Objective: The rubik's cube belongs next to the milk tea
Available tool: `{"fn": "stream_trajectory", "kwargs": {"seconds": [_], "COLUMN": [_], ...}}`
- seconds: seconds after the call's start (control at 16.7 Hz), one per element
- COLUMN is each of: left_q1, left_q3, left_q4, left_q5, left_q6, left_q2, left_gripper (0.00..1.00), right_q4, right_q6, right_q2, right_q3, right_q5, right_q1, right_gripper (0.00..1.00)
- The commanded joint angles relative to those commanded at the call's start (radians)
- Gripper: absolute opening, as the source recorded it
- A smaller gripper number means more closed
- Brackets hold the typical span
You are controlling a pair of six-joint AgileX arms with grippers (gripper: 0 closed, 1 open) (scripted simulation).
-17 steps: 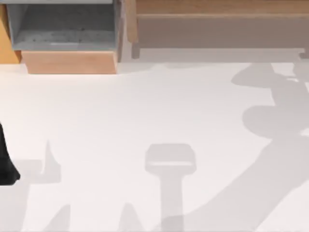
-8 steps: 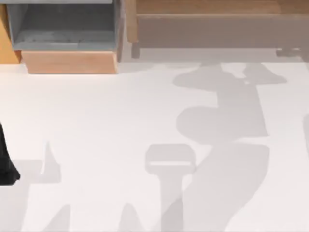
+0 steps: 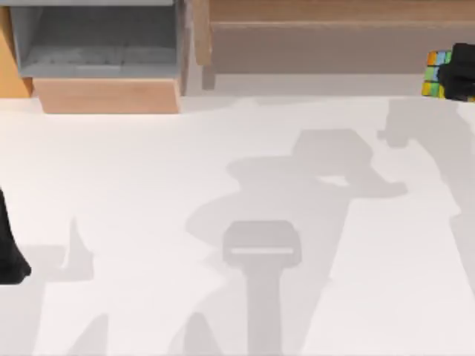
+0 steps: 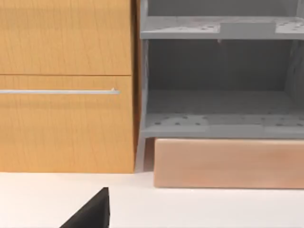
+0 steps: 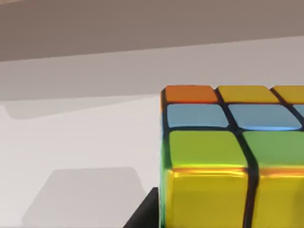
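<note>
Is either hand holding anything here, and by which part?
The right hand, at the top view's far right edge, seems to carry the rubik's cube, dark hand part against its side; the exact hold can't be told. The left arm is parked at the left edge.

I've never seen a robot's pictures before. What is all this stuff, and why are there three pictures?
Each picture comes from a different camera. One looks down on a white table. The other two ride on the wrists of two robot arms.

At the top view's right edge is the right gripper, a dark shape against a rubik's cube. Its wrist camera sees the cube close up, with orange, yellow, blue and green squares. Whether the fingers are pinching it, I can't tell.

The left arm waits at the table's left edge. Its camera looks at a wooden cabinet and grey shelves. The grey shapes on the table are shadows.
</note>
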Motion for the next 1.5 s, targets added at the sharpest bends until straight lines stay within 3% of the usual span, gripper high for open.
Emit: {"fn": "stream_trajectory", "kwargs": {"seconds": [0.36, 0.66, 0.9, 1.5], "left_q1": [0.000, 0.000, 0.000, 0.000], "left_q3": [0.000, 0.000, 0.000, 0.000], "left_q4": [0.000, 0.000, 0.000, 0.000], "left_q5": [0.000, 0.000, 0.000, 0.000], "left_q6": [0.000, 0.000, 0.000, 0.000], "left_q2": [0.000, 0.000, 0.000, 0.000], "left_gripper": [1.00, 1.00, 1.00, 1.00], "right_q4": [-0.566, -0.879, -0.971, -0.944], "right_q6": [0.088, 0.130, 0.142, 0.143], "right_q2": [-0.203, -0.376, -0.440, -0.446], "right_q3": [-0.206, -0.311, -0.330, -0.354], "right_q5": [0.089, 0.167, 0.197, 0.177], "right_q1": [0.160, 0.252, 0.281, 0.311], "right_gripper": [0.00, 0.00, 0.00, 0.00]}}
